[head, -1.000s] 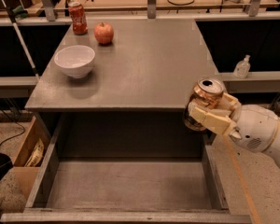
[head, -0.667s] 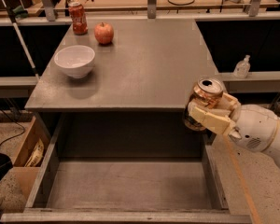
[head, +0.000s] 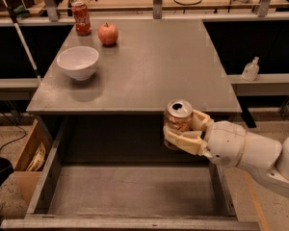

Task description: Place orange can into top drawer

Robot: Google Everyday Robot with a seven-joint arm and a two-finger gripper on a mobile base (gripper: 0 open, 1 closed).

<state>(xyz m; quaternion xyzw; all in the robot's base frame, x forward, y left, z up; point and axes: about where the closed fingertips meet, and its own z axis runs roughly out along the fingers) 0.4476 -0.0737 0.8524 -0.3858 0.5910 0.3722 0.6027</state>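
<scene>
Mid-transfer, with the release not yet made. Clamped around the orange can (head: 178, 115) by the gripper (head: 187, 137), pale fingers (head: 181, 140) closed against its side and holding it upright, silver top level with the front edge of the table (head: 149, 66). Hanging in the air just in front of that edge, over the right rear part of the open top drawer (head: 130, 189), clear of the bare grey bottom and seemingly inside the right wall. Judging by this, past the pick-up and the carry, and now in the lowering step. Next, probably: sinking down and to the left until the base meets the drawer floor, keeping the can vertical and away from the table lip behind and the right side wall, then spreading the fingers and drawing back up and out without nudging it over. Some care due to the arm reaching in from the right across the drawer's rim. Nothing to avoid on the tabletop: white bowl (head: 78, 61), apple (head: 108, 33) and red cola can (head: 81, 18) all well apart, towards the far left.
</scene>
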